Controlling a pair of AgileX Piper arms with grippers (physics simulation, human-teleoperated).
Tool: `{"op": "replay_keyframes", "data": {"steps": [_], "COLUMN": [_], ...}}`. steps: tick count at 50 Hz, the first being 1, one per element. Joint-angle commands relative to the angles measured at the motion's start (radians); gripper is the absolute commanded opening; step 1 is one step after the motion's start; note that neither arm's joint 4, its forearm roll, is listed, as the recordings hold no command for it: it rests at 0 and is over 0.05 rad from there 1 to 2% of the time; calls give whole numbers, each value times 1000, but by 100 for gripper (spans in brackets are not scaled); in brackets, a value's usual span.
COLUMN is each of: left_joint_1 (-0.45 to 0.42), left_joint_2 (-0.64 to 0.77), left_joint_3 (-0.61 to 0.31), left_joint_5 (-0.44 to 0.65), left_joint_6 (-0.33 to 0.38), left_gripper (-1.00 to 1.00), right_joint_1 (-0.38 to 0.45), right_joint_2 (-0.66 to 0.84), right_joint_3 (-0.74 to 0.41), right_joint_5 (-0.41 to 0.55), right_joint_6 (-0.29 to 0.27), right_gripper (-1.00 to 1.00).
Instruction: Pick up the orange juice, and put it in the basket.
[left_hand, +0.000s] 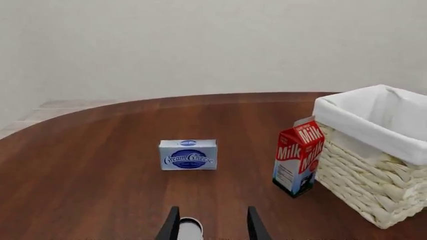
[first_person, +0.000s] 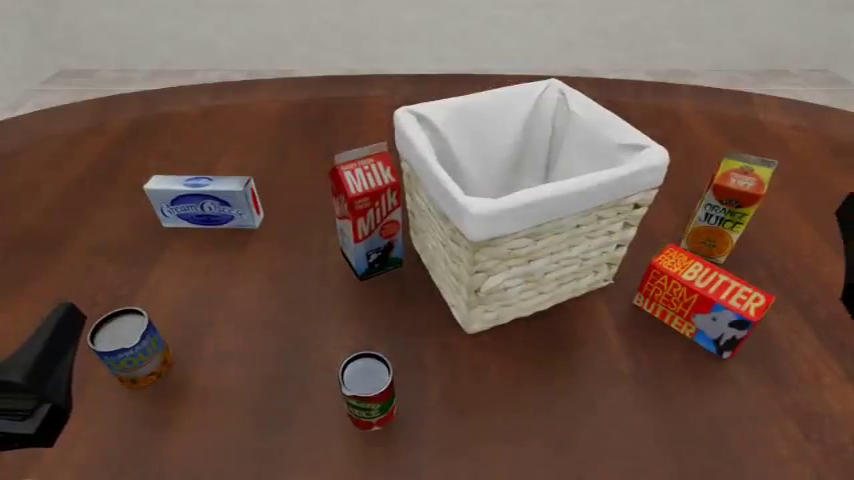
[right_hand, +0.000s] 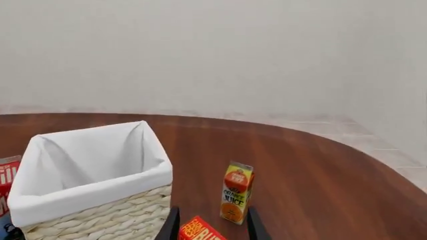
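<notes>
The orange juice (first_person: 729, 208) is a slim yellow-green carton standing upright on the table, right of the basket (first_person: 561, 195) and apart from it. It also shows in the right wrist view (right_hand: 237, 199), ahead of my right gripper (right_hand: 212, 220), which is open and empty. The wicker basket has a white cloth lining and holds nothing; it also shows in the right wrist view (right_hand: 93, 190) and the left wrist view (left_hand: 373, 135). My left gripper (left_hand: 212, 220) is open and empty at the front left, above a can (left_hand: 189, 229).
A red butter box (first_person: 703, 300) lies just in front of the juice. A red-and-white milk carton (first_person: 368, 212) stands left of the basket. A cream cheese box (first_person: 203, 201) lies at the far left. Two cans (first_person: 128, 347) (first_person: 366, 389) stand near the front.
</notes>
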Motion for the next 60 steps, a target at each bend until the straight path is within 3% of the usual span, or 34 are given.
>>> {"op": "replay_keyframes", "data": {"steps": [1, 21, 28, 32, 34, 37, 43, 60], "left_joint_1": [-11, -26, -29, -37, -35, -35, -35, -42], "left_joint_2": [3, 17, 10, 7, 4, -5, -10, -18], "left_joint_3": [-1, -4, -9, -10, -10, -16, -16, -23], "left_joint_5": [1, -7, 6, 7, 14, 27, 30, 42], "left_joint_6": [-12, -16, -19, -21, -26, -25, -26, -31], "left_gripper": [100, 100, 100, 100, 100, 100, 100, 100], "right_joint_1": [-29, -73, -59, -56, -56, -58, -78, -125], "right_joint_2": [311, 708, 804, 872, 907, 968, 981, 1093], "right_joint_3": [-52, -83, -83, -65, -63, -54, -60, -84], "right_joint_5": [-191, -473, -541, -610, -635, -697, -698, -770], "right_joint_6": [-16, -40, -47, -52, -81, -72, -49, -56], "right_gripper": [100, 100, 100, 100, 100, 100, 100, 100]}}
